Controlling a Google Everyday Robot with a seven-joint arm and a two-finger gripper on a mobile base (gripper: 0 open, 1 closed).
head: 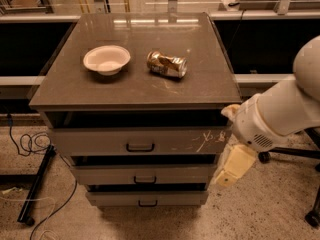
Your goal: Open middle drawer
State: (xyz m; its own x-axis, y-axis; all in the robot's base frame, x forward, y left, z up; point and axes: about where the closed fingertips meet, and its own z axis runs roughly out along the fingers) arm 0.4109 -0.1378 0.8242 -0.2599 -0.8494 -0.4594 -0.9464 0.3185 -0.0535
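White paper bowl (106,59) left of crushed metal can (167,64), both on grey bench (135,91). Cream hand (231,168) by right end of grey middle drawer (112,174).

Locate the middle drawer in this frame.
In the camera view, the middle drawer is the second grey front down the cabinet, between the scratched top drawer and the slim bottom drawer; the gripper hangs just off its right end.
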